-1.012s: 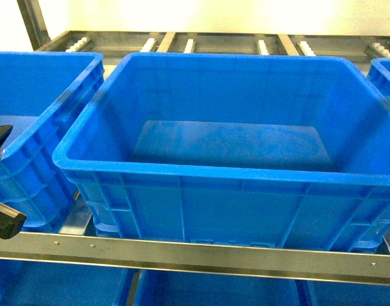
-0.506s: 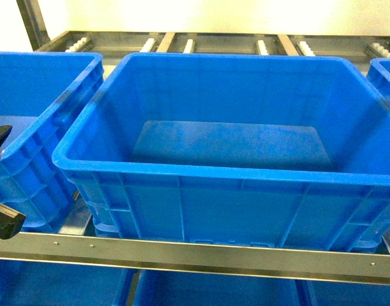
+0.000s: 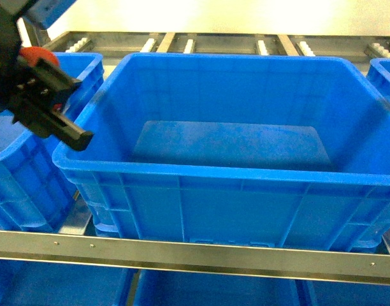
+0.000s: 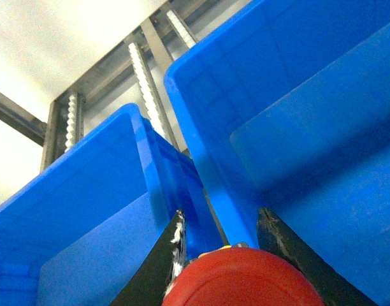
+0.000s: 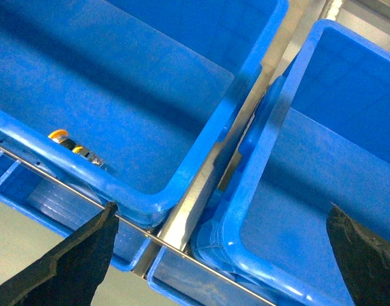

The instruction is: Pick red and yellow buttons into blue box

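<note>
The blue box (image 3: 201,173) stands in the middle of the rack, and the part of its floor that shows is bare. My left gripper (image 3: 62,108) hangs over the box's left rim, shut on the red button (image 3: 39,56). In the left wrist view the red cap (image 4: 243,282) fills the space between the black fingers (image 4: 162,271). A yellow button (image 5: 60,136) on its switch body lies inside a deep blue crate (image 5: 182,182), against the near wall. My right gripper (image 5: 220,215) is open and empty above the gap between two crates. It is out of the head view.
Another blue crate (image 3: 29,159) sits close on the left and one more (image 3: 386,73) at the right edge. A metal rack rail (image 3: 195,252) runs along the front, with more blue bins (image 3: 214,290) on the shelf below. Roller tracks (image 3: 188,44) lie behind.
My left gripper has risen from the lower left edge to the upper left, and the red button in it now shows beside the box's left rim.
</note>
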{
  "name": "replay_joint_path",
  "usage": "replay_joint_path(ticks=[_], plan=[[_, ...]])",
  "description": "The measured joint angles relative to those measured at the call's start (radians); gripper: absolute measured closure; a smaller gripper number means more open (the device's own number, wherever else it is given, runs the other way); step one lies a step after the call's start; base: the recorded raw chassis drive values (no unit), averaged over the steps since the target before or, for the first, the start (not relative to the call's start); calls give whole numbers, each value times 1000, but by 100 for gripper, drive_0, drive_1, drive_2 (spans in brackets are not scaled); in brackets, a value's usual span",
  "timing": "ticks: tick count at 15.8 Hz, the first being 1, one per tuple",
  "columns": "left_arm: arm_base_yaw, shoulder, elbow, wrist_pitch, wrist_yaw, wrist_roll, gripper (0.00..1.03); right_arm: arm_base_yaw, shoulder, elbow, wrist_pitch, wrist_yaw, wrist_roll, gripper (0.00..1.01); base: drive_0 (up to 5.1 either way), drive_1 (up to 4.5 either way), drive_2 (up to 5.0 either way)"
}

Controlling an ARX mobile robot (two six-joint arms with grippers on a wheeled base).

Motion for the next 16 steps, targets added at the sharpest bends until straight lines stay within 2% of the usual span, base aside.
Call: replay_joint_path(ticks=[4, 7, 9, 10, 13, 14, 15, 16], plan=[[-28, 188, 214, -142, -19, -39, 74, 0, 0, 0, 0, 0, 0, 3, 0, 0, 0], [-87, 320, 377, -254, -12, -76, 74, 0, 0, 0, 0, 0, 0, 3, 0, 0, 0], [-142, 436, 511, -343, 0, -121, 74, 0, 0, 0, 0, 0, 0, 3, 0, 0, 0], [-152, 456, 536, -350, 2, -136, 74, 0, 0, 0, 0, 0, 0, 3, 0, 0, 0], [-158, 464, 576, -372, 1, -144, 73, 0, 0, 0, 0, 0, 0, 3, 0, 0, 0], [-154, 464, 584, -370, -8, -141, 64, 0, 0, 0, 0, 0, 0, 3, 0, 0, 0], [-153, 464, 584, -364, -14, -136, 49, 0, 0, 0, 0, 0, 0, 3, 0, 0, 0], [-152, 464, 584, -365, -16, -135, 19, 0, 0, 0, 0, 0, 0, 3, 0, 0, 0]])
